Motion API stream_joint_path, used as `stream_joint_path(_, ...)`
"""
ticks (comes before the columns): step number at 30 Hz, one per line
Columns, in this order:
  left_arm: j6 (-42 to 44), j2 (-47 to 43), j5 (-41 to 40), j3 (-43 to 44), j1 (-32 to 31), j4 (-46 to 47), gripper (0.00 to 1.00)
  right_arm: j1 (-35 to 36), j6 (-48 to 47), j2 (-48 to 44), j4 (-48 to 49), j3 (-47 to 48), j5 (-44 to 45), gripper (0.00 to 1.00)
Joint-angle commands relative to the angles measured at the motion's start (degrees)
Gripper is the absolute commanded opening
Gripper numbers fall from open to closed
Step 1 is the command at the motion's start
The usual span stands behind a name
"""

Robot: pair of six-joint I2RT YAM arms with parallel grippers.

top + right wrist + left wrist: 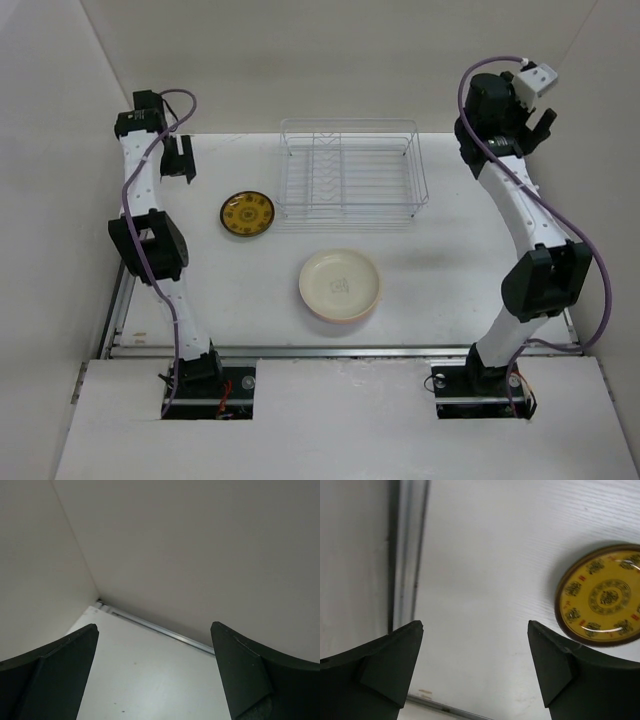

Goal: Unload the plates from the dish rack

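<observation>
rack: dish rack [346, 172] is sitting far-centre on the tabletop [450, 260], slots showing no plates
plates: brown-and-yellow plate [247, 214] is lying just left of the rack, cream plate [340, 285] in front of it
left claw [475, 625]: hanging released, empty
right claw [154, 626]: hanging released, empty
progress: unloading is looking finished
</observation>
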Motion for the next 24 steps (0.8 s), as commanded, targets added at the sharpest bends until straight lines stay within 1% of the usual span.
stream_joint_path(1,-3.97,-6.3,-12.09,1.19,-0.06,-0.19,0.84,0.21,-1.69,-1.55,0.94,-4.72,9.24,1.0)
stream_joint_path(2,-4.6,-6.83,-15.15,0.23,-0.06,0.33,0.84,0.21,-1.69,-2.25,0.94,-5.42,9.25,1.0)
stream_joint_path(3,-5.21,-7.88,-16.49,-0.56,-0.06,0.33,0.85,0.21,-1.69,-2.95,0.94,-6.73,9.25,1.0)
stream_joint_path(4,-6.44,-8.59,-18.33,-2.39,-0.06,0.94,0.9,0.21,-1.69,-4.26,1.46,-6.74,9.25,1.0)
stream_joint_path(8,-7.15,-10.79,-20.89,-5.31,-0.06,2.88,0.97,0.73,-1.69,-5.77,1.47,-7.54,8.63,1.0)
stream_joint_path(9,-7.15,-10.79,-21.59,-5.31,-0.06,2.88,0.97,0.74,-1.69,-6.29,1.47,-7.54,8.63,1.0)
stream_joint_path(16,-7.15,-13.07,-19.76,-7.77,-0.06,2.88,0.97,1.79,-1.16,-6.83,1.47,-8.06,8.63,1.0)
stream_joint_path(24,-7.15,-14.83,-19.23,-8.3,-0.06,3.49,0.98,2.32,-1.16,-8.67,0.94,-9.21,7.32,1.0)
